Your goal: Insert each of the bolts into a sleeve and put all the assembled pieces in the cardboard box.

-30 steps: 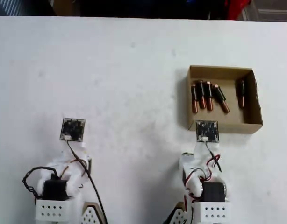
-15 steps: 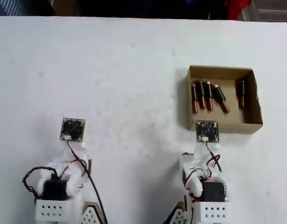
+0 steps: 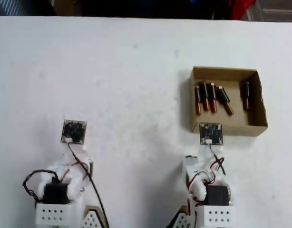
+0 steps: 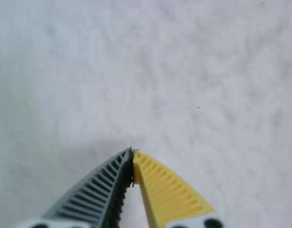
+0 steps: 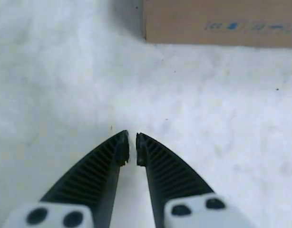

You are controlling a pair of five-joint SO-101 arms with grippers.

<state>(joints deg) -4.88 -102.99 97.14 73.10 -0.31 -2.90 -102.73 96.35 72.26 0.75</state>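
Note:
The cardboard box [image 3: 225,71] sits on the right half of the white table and holds several assembled bolt-and-sleeve pieces [image 3: 211,99], dark at one end and copper at the other; one piece [image 3: 245,95] lies apart by the box's right wall. My right arm [image 3: 209,175] rests folded just in front of the box. Its gripper [image 5: 132,138] has black fingers shut on nothing, close to the box's near wall [image 5: 217,21]. My left arm [image 3: 65,175] rests folded at the lower left. The left gripper [image 4: 132,153], one finger grey and one yellow, is shut over bare table.
The white table [image 3: 112,71] stretches wide to the left of and behind the box. Its far edge [image 3: 136,18] borders a dark background. Loose cables [image 3: 89,178] hang by the left arm's base.

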